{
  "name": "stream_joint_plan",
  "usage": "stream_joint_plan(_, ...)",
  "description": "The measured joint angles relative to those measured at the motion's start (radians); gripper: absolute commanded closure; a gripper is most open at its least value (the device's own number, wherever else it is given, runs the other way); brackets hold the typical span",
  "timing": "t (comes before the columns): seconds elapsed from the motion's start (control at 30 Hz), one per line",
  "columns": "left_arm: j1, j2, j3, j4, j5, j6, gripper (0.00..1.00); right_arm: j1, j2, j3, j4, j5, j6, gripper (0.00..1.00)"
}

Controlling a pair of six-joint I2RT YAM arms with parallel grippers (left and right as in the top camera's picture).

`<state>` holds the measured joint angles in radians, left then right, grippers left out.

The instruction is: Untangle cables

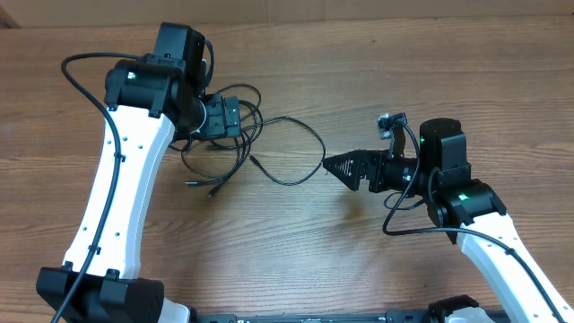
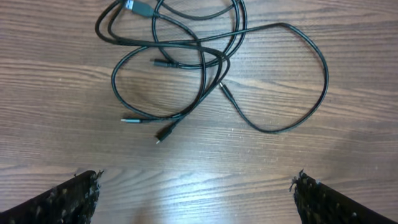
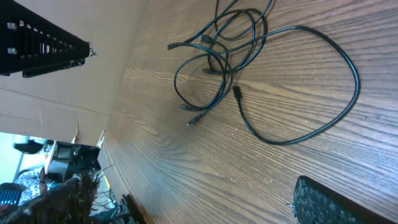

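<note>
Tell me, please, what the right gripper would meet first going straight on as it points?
Most likely the cables, their wide loop lying just ahead of the right gripper; depth is unclear.

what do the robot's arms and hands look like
The left arm and right arm have white links, black joint housings and small green lights. A thick black cable runs along the left arm's white link, which carries small dark holes; another loops beside the right arm. The left hand and right hand are black, with rough-textured fingertips.
</note>
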<state>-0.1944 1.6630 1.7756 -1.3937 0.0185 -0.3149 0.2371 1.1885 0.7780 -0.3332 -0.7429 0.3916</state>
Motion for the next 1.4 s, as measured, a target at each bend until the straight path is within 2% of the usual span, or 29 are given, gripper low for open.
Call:
stream_joint_plan(0.23,0.0,0.0,-0.014,0.01,0.0,0.0,0.0,0.0,0.0,0.0,0.0,0.0,0.0,0.0)
stream_joint_plan(0.43,0.0,0.001,-0.148,0.081,-0.001,-0.014,0.0,0.0,0.0,0.0,-0.001,0.0,0.0,0.0)
stream_joint_plan(0.73,0.0,0.007,-0.347,0.319,0.018,-0.158,0.0,0.0,0.0,0.0,-0.013,0.0,0.0,0.0)
stream_joint_plan(0.87,0.0,0.007,-0.367,0.348,0.061,-0.237,0.0,0.0,0.0,0.0,-0.012,0.007,0.0,0.0)
stream_joint_plan(1.07,0.0,0.007,-0.369,0.383,0.084,-0.282,0.0,0.0,0.0,0.0,-0.013,0.014,0.0,0.0)
stream_joint_plan(1.17,0.0,0.007,-0.369,0.388,0.064,-0.363,0.0,0.0,0.0,0.0,-0.013,0.017,0.0,0.0)
stream_joint_plan(1.27,0.0,0.007,-0.369,0.385,0.022,-0.48,0.06,0.0,0.0,0.0,-0.013,0.018,0.0,0.0)
stream_joint_plan(1.4,0.0,0.007,-0.369,0.385,-0.039,-0.643,0.06,0.0,0.0,0.0,-0.013,0.018,0.0,0.0)
